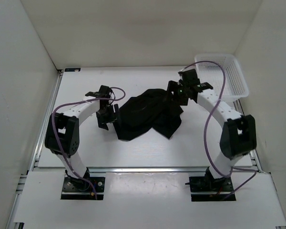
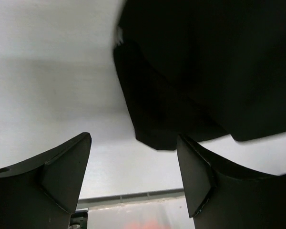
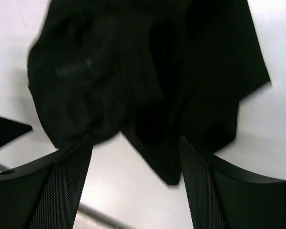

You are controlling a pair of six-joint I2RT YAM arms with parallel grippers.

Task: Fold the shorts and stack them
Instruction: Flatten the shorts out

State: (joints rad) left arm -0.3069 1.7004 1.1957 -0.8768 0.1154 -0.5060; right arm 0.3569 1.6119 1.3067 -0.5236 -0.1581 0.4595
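Shorts lie crumpled between left tool and right tool, jaws apart.

A white mesh basket sits at the table's far-right corner.

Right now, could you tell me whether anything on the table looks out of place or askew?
The black shorts lie crumpled in a heap mid-table, unfolded, one flap jutting toward the near right. The left pincer and right pincer stand open beside them, holding nothing.
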